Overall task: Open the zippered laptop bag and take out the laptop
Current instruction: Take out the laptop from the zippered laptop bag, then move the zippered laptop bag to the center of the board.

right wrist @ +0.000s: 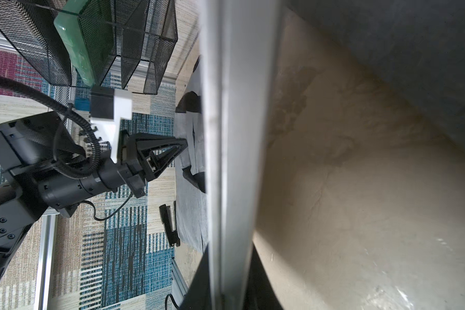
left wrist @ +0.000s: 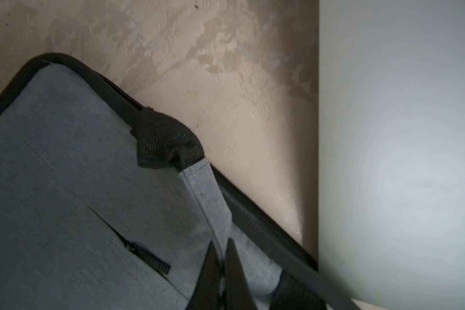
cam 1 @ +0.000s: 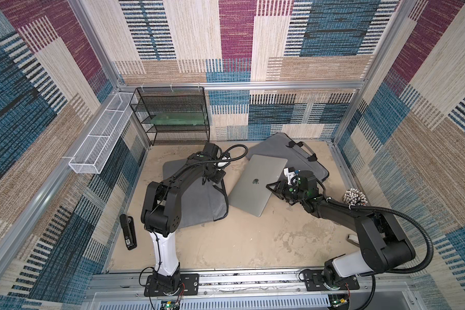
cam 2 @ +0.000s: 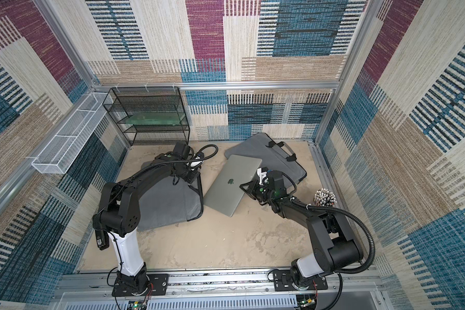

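The left arm (cam 1: 169,188) and right arm (cam 1: 341,212) are matte black, each with a white lower link (cam 1: 164,252), and a ribbed black hose (right wrist: 91,134) and white camera bracket (right wrist: 118,107) sit behind the left gripper's (right wrist: 184,142) triangular truss fingers (right wrist: 159,151).

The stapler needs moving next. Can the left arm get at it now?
Probably not yet: its tool is shut on the bag strap. Once freed, likely yes; the stapler lies in the open near that arm's base.

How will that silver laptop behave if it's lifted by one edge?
The laptop is probably stiff: it shows no sag. Its smooth metal shell, pinched at one edge by the right gripper, could slip or swing down.
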Robot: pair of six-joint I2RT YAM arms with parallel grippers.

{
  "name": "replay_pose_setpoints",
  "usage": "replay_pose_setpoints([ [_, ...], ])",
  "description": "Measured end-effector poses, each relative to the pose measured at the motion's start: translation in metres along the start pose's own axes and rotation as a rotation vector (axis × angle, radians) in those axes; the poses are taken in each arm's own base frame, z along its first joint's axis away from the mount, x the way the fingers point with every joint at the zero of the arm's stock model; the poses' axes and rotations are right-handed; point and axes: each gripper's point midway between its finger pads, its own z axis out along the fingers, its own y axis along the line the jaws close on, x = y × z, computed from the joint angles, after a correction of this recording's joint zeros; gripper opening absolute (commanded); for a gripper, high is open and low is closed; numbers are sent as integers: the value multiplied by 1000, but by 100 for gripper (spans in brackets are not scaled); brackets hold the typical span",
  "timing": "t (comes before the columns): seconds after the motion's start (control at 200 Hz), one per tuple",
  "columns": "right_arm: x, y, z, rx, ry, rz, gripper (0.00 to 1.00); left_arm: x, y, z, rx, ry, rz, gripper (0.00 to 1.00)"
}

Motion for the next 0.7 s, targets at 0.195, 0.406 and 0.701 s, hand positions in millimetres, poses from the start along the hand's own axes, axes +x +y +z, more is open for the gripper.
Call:
replay_pose_setpoints([
  [0.195,9,2,6,4,28,-14,0,29,44,6,-142,110,84,0],
  [0.406,17,4,12,1,52,-20,0,53,86,9,-262,212,187,0],
  [0.701,26,9,26,0,89,-28,0,51,115,0,-347,208,263,0],
])
